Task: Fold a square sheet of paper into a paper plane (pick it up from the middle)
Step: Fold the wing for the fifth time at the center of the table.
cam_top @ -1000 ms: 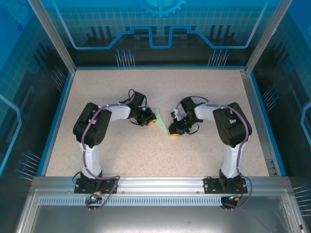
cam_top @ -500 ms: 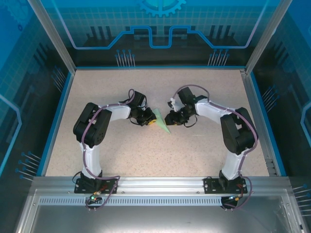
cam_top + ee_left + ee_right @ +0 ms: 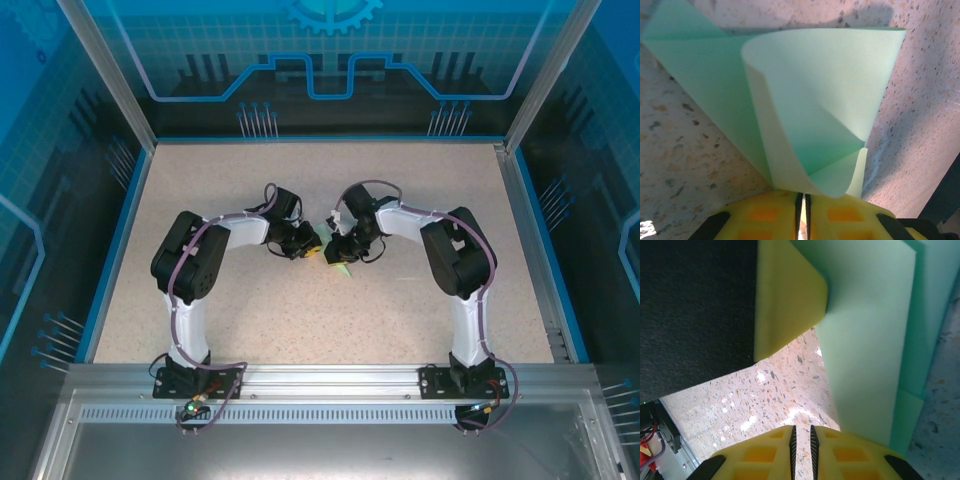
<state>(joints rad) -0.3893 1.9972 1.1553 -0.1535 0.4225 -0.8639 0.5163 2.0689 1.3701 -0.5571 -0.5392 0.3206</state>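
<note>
As we look down on the speckled table (image 3: 300, 320), the right arm (image 3: 455, 250) covers most of the paper plane (image 3: 344, 268) mid-frame, left gripper (image 3: 801, 200) clamped on its left edge, right gripper (image 3: 801, 432) fingers nearly together on nothing, paper just right of them.

Speckled beige surface (image 3: 300, 320), with dark and orange flecks showing close up in both wrist views. A blue strip (image 3: 118, 245) edges it left, far and right. Aluminium posts (image 3: 105, 75) rise from the far corners. Blue translucent wall panels (image 3: 60, 150) stand all round, and the back one has a circuit-line print with half a gear graphic (image 3: 332, 12) at the top. Along the near edge is an aluminium rail (image 3: 330, 378), then a slotted strip (image 3: 320, 412), then a plain grey metal sheet (image 3: 320, 450).
</note>
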